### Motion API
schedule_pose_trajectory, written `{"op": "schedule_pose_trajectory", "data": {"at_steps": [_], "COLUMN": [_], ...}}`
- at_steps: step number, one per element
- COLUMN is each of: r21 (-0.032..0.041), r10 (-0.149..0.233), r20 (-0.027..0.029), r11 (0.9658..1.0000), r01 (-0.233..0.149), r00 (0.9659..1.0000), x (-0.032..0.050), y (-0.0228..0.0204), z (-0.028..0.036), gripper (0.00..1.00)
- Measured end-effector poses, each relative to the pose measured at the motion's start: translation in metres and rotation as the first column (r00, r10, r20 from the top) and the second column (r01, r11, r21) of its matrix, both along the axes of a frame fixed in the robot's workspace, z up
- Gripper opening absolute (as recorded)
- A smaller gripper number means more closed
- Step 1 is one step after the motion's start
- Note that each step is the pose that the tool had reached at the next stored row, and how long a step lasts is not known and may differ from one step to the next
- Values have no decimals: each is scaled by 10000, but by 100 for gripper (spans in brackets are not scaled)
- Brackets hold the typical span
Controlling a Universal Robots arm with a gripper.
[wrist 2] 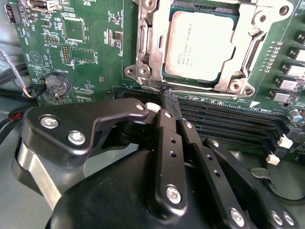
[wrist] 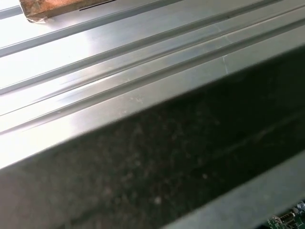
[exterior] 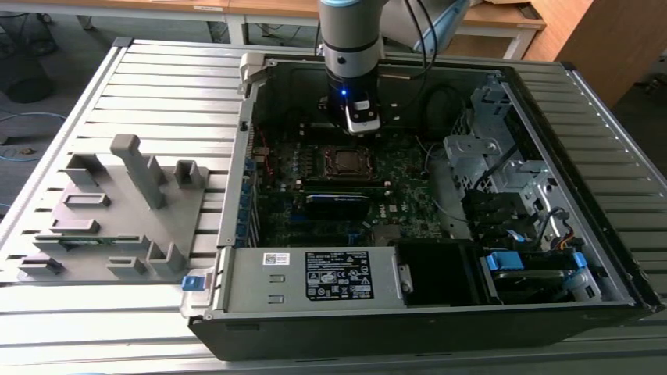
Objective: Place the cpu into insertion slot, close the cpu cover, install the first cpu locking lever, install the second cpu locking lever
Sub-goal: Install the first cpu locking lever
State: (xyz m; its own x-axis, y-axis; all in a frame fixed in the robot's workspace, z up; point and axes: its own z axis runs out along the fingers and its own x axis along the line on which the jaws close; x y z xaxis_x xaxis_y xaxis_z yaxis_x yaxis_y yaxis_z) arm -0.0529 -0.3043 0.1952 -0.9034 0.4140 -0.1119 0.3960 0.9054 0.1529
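The cpu point(wrist 2: 200, 45) sits in the insertion slot point(wrist 2: 143, 71) with the cpu cover point(wrist 2: 248, 62) down; my jaws point(wrist 2: 170, 102), pressed together and empty, work a lever point(wrist 2: 200, 89) at its edge

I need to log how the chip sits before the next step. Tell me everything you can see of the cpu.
The cpu is a flat square chip with a dull silver-grey metal top carrying faint print. It lies level in the insertion slot, and the cpu cover is down around it, its window framing the chip's top. The gripper is beside the socket's edge, not touching the chip.
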Motion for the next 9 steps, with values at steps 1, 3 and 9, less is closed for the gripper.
{"op": "schedule_pose_trajectory", "data": {"at_steps": [1, 3, 9], "r21": [0, -1, 1], "r10": [0, -1, -1], "r20": [-1, 0, 2], "r11": [10000, 10000, 10000], "r01": [0, 1, 1], "r00": [10000, 10000, 10000], "x": [0, 0, 0], "y": [-1, -2, -6], "z": [-3, -6, -20], "gripper": [11, 11, 11]}}
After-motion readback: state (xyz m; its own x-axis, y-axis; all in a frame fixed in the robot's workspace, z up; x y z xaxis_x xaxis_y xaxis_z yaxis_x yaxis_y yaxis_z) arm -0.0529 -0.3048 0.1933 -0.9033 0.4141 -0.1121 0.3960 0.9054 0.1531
